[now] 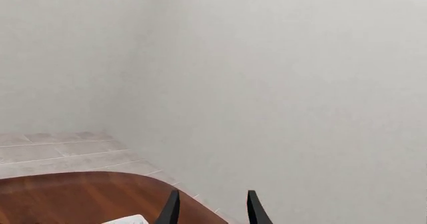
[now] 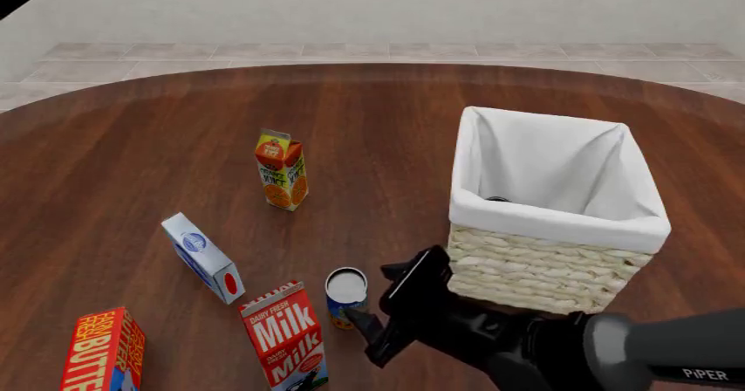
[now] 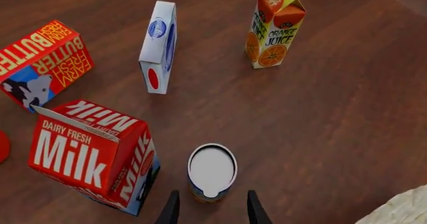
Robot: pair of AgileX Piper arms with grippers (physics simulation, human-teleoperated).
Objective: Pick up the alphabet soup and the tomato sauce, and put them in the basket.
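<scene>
- Step in hand: approach to the alphabet soup (image 2: 345, 293); not yet grasped.
- Right gripper (image 3: 210, 211) sits above and just to the right of the can; jaws apart, empty, straddling its width in the right wrist view.
- Can stands upright just beside the milk carton (image 2: 284, 336), at 8 o'clock from the basket (image 2: 538, 273).
- A dark rim shows inside the basket; probably the tomato sauce (image 2: 497, 200), though I cannot confirm it.
- Left gripper (image 1: 212, 210): jaws apart, empty, facing the wall.
- Next, in my judgement: descend, clear the carton, close, lift, carry towards 2 o'clock.
</scene>
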